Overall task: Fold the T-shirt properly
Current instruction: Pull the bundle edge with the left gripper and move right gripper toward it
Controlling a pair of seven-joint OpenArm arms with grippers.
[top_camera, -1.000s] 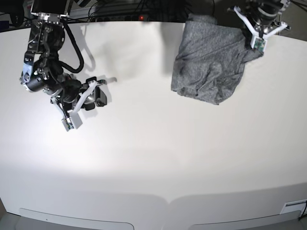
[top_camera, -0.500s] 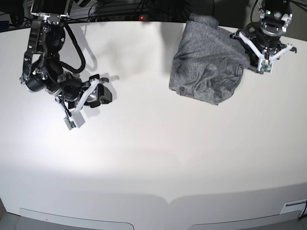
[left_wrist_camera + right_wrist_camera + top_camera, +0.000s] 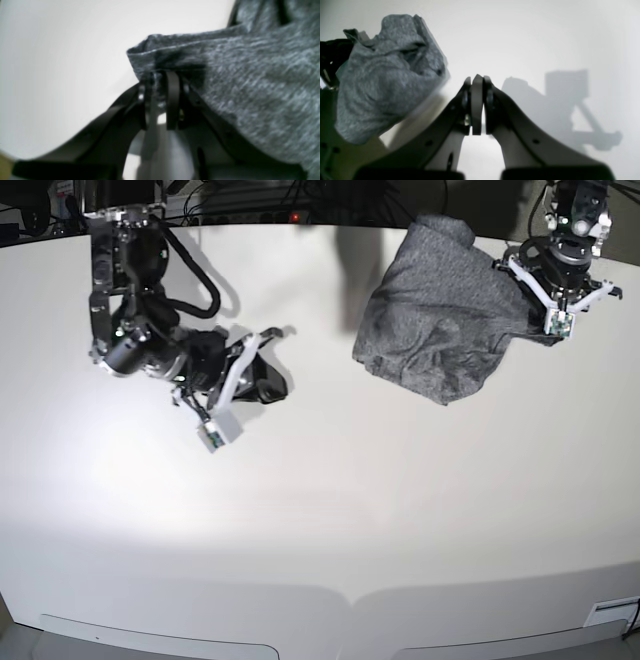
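Note:
The heather-grey T-shirt (image 3: 432, 320) lies bunched at the table's far right. Its right edge is lifted toward my left gripper (image 3: 522, 308). In the left wrist view the left gripper (image 3: 160, 83) is shut on a hemmed fold of the T-shirt (image 3: 250, 75), with cloth pinched between the black fingers (image 3: 173, 100). My right gripper (image 3: 272, 380) hovers over bare table left of centre, well apart from the shirt. In the right wrist view the right gripper (image 3: 477, 82) is shut with nothing in it, and the T-shirt (image 3: 387, 75) shows far off to the left.
The white table (image 3: 330, 510) stretches wide in front of and left of the shirt. Cables and dark equipment (image 3: 290, 200) line the far edge. The table's front edge (image 3: 350, 600) curves along the bottom of the base view.
My right arm has swung right toward the table's middle and its jaws have closed. The left gripper stays at the shirt's right edge, and the shirt has shifted slightly right.

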